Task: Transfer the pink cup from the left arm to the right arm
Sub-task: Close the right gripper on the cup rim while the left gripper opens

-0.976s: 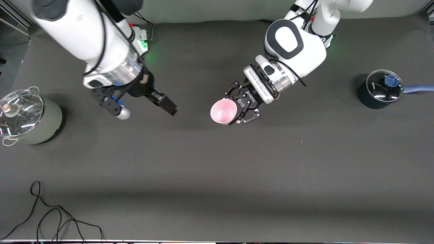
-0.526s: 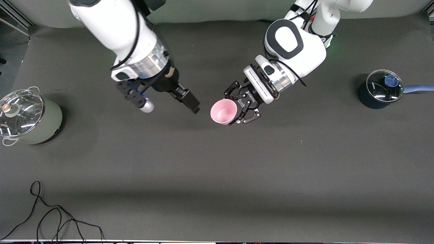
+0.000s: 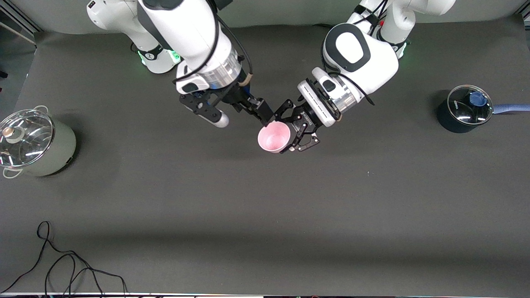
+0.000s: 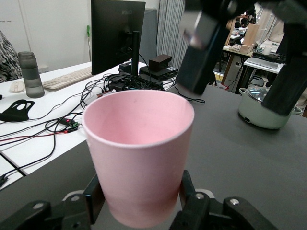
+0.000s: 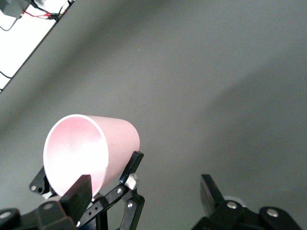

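Front view: handover approach, mid-table.
Left gripper (image 3: pixel 299 133) clamps pink cup (image 3: pixel 273 137); right gripper (image 3: pixel 271 120), jaws apart, risks knocking the rim if misaligned.

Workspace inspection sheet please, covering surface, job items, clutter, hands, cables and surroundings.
Surface: dark mat, no spills seen.
Job's things: pink cup held tilted in the air over mid-table.
Clutter: green pot with glass lid at the right arm's end; blue pan with lid at the left arm's end.
Hands: left hand shut on the cup's base; right hand open, one finger at the cup's rim.
Cables: black cable loose on the mat near the front camera.
Surroundings: desks, monitor, keyboard.
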Controlling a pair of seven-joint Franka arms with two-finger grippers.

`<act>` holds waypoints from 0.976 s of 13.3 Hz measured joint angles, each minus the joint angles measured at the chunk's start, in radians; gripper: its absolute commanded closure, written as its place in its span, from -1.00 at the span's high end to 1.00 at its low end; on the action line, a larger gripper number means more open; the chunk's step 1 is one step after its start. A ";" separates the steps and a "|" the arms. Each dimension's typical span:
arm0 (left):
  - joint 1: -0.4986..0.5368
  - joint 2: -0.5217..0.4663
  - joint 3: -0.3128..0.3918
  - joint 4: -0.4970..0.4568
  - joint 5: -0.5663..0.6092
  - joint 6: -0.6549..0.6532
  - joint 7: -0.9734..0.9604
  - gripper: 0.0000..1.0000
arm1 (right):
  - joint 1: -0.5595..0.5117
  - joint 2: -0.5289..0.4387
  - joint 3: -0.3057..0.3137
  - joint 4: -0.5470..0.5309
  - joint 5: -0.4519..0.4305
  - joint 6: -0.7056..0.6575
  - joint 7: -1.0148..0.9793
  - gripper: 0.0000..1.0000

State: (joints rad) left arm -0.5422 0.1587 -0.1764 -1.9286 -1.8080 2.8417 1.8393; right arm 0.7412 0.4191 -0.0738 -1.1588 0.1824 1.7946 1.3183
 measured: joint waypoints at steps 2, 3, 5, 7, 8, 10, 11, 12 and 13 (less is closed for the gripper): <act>-0.002 0.000 -0.001 0.000 0.000 0.001 -0.004 -0.31 | 0.000 0.016 -0.001 0.000 0.000 0.000 0.000 1.00; -0.002 0.000 -0.001 0.000 0.000 0.001 -0.005 -0.31 | 0.000 0.022 -0.002 0.000 0.000 0.001 0.000 1.00; -0.002 0.000 -0.001 0.000 0.000 0.001 -0.005 -0.31 | 0.000 0.036 -0.002 0.001 0.000 0.003 0.000 0.84; -0.002 0.000 -0.002 0.000 0.000 0.001 -0.006 -0.31 | 0.000 0.051 -0.002 0.002 0.000 0.010 0.000 -0.99; -0.002 0.000 -0.002 0.000 0.000 0.001 -0.006 -0.31 | 0.000 0.060 -0.002 0.003 0.000 0.015 0.000 -1.00; -0.004 0.000 -0.004 -0.002 0.000 0.001 -0.006 -0.31 | 0.000 0.070 -0.004 0.009 0.000 0.032 0.000 -1.00; -0.006 0.000 -0.005 -0.002 0.000 0.001 -0.006 -0.31 | 0.000 0.071 -0.005 0.011 0.000 0.033 0.000 -1.00; -0.007 0.000 -0.006 -0.002 0.000 0.001 -0.006 -0.31 | 0.000 0.071 -0.005 0.015 0.000 0.034 0.000 -1.00; -0.007 0.000 -0.008 -0.002 0.000 0.001 -0.006 -0.31 | 0.000 0.072 -0.006 0.020 0.000 0.035 0.000 -1.00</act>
State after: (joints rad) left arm -0.5493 0.1590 -0.1840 -1.9301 -1.8081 2.8426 1.8335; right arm 0.7411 0.4910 -0.0797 -1.1383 0.1824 1.8294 1.3184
